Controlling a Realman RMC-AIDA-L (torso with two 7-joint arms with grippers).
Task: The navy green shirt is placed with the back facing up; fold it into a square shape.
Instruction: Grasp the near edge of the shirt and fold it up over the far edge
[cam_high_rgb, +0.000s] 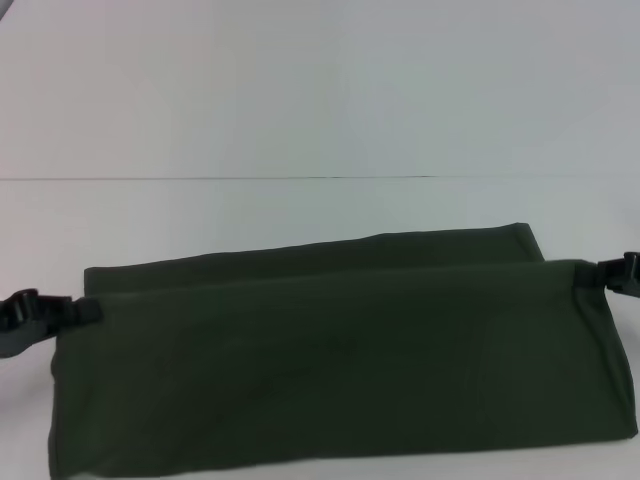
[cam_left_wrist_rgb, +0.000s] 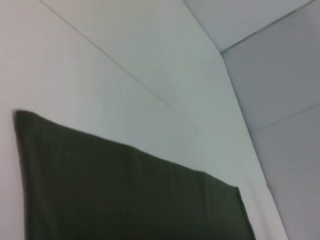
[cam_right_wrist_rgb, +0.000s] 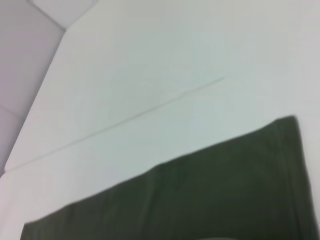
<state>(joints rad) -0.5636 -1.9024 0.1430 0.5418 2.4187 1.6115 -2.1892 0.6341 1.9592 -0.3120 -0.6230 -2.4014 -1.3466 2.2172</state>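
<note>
Dark olive-green cloth shirt hangs as a wide band lifted off the white worktop, plain side toward the head camera, no lettering visible. Left gripper pinches its upper left corner; right gripper pinches the upper right corner. Both sets of fingers are clamped on the fabric, and the top edge is stretched nearly taut between them, the right end slightly higher. A second layer of the shirt shows behind the front fold, its edge resting on the worktop. Wrist views show only the dark cloth against the white surface; own fingers not in frame.
</note>
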